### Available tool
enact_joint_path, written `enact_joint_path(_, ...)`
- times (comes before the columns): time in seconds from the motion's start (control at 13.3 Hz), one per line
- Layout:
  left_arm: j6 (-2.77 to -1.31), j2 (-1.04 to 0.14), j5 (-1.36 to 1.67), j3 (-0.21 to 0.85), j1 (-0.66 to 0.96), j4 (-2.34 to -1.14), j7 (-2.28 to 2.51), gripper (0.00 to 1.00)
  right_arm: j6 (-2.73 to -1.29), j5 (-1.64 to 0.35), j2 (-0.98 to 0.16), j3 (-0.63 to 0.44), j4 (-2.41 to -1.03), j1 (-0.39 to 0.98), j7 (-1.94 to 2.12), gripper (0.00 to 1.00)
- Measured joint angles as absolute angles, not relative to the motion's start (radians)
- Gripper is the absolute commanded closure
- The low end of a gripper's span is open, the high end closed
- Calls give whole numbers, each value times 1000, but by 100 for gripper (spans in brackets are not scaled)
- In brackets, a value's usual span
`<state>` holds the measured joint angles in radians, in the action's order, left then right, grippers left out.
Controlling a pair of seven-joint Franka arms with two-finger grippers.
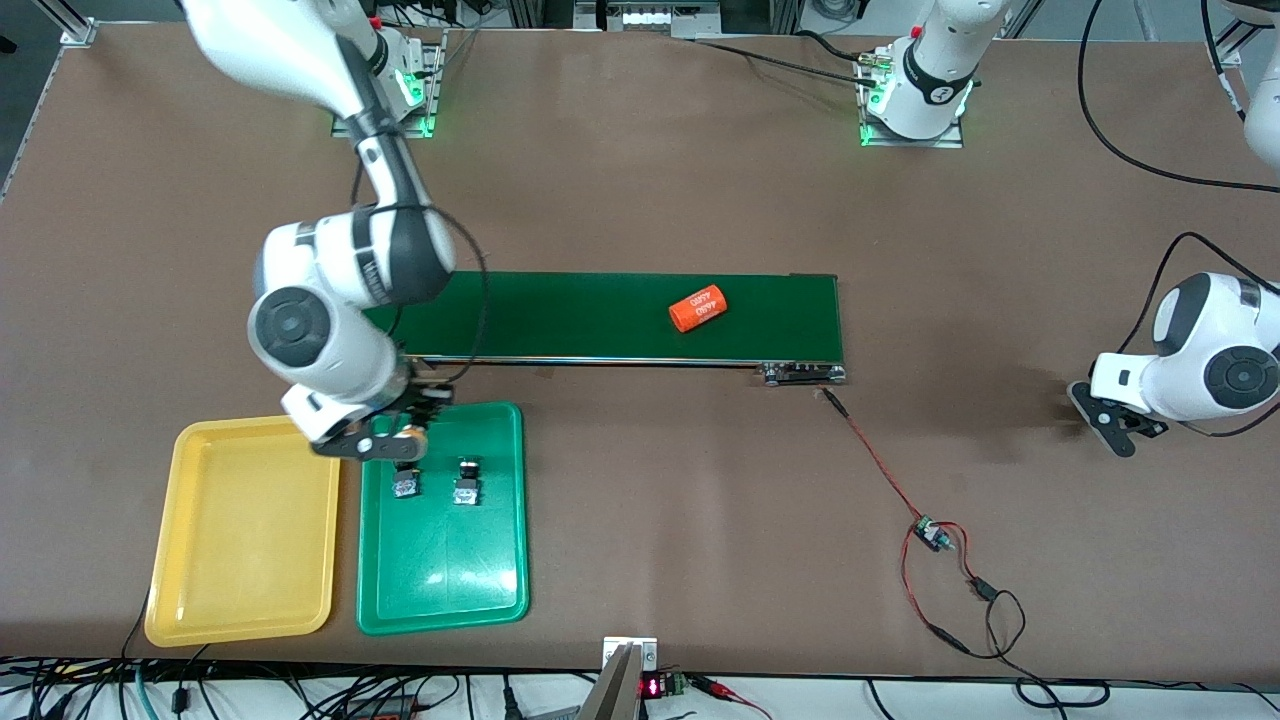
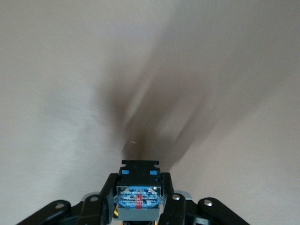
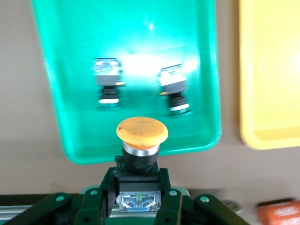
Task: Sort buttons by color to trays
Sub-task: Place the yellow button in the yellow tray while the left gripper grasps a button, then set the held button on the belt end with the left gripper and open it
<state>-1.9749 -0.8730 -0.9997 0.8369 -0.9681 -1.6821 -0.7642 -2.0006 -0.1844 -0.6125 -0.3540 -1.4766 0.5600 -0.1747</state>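
My right gripper (image 1: 403, 438) is over the green tray's (image 1: 445, 570) edge nearest the conveyor, shut on a button with an orange-yellow cap (image 3: 142, 131). Two buttons (image 1: 405, 485) (image 1: 467, 482) lie in the green tray (image 3: 61, 117); in the right wrist view (image 3: 107, 82) (image 3: 174, 89) their caps look green. The yellow tray (image 1: 245, 530) beside it holds nothing and also shows in the right wrist view (image 3: 267, 70). My left gripper (image 1: 1112, 425) is low over bare table at the left arm's end, shut on a black-bodied button (image 2: 138, 194) whose cap is hidden.
A long dark-green conveyor belt (image 1: 600, 315) lies across the middle with an orange "4680" cylinder (image 1: 697, 308) on it. A red and black cable with a small board (image 1: 930, 535) runs from the conveyor's end toward the front edge.
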Motion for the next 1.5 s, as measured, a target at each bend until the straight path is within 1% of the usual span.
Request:
enact_joint_path(0.08,-1921,-866,-997,882,-970,-1668,-735,73,-2013,-184,-628,-354,-1476,524,-99,100)
enact_joint_path(0.3,-1688,-848,-968,1063,-955,-1631,-554,70,-2064,-185,-668,-353,-1469,454,118,100)
enact_joint_path(0.38,-1643,-840,-922,1100,-940,-1630,-483,70,-2065,-185,-675,-352,-1466,435,175,100)
enact_joint_path(0.6,-1587,-832,-734,1118,-878,-1632,-269,70,-2068,-237,-692,-351,-1465,363,392,100)
enact_joint_path(0.83,-1561,-835,-626,1136,-791,-1637,-25,70,-2071,-294,-713,-349,-1463,302,605,100)
enact_joint_path(1.13,-1564,-837,-548,1142,-613,-1639,323,70,-2103,-363,-761,-348,-1452,239,934,100)
enact_joint_path(1.35,-1628,-855,-545,1139,-481,-1643,530,70,-2144,-395,-816,-344,-1422,202,1175,100)
enact_joint_path(1.5,-1677,-875,-545,1122,-414,-1646,632,70,-2147,-413,-839,-327,-1392,173,1277,100)
